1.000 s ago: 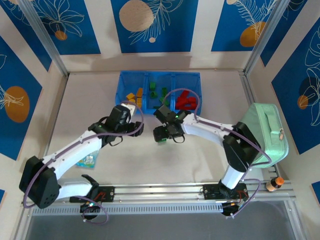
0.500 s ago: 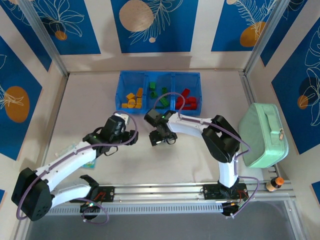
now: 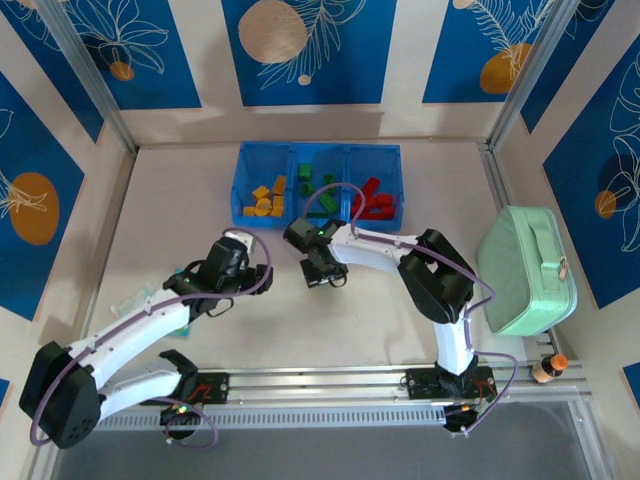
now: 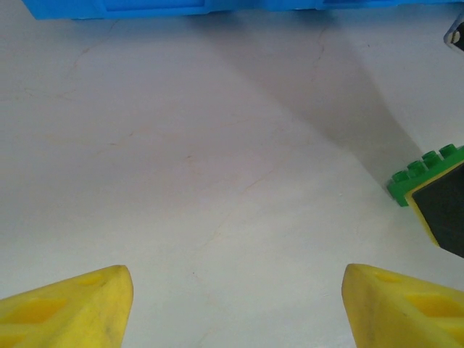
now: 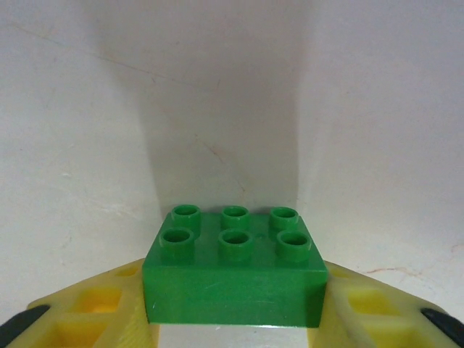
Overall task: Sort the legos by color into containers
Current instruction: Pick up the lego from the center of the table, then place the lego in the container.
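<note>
Yellow fingers [image 4: 69,304] of the left gripper [image 4: 233,308] stand wide apart over bare table [image 4: 217,181], with nothing between them. Just beyond it and to its right, the right gripper [image 5: 233,308] is closed on a green brick [image 5: 233,270]. Its fingers press the brick's two short ends, studs up and low over the tabletop; whether the brick touches the surface cannot be told. Seen from above, both grippers hang near the middle of the table, a short way in front of the containers [image 3: 241,190] and well apart from the mint-green pouch [image 3: 525,270] at the right edge. Farther back, the containers hold sorted pieces: orange-yellow legos [image 3: 264,198] in the left compartment, green legos [image 3: 315,184] in the middle one and red legos [image 3: 372,202] in the right. No other loose brick can be made out on the table, so the sorting looks nearly finished. What seems left is to carry the green brick to the middle compartment and release it there.
</note>
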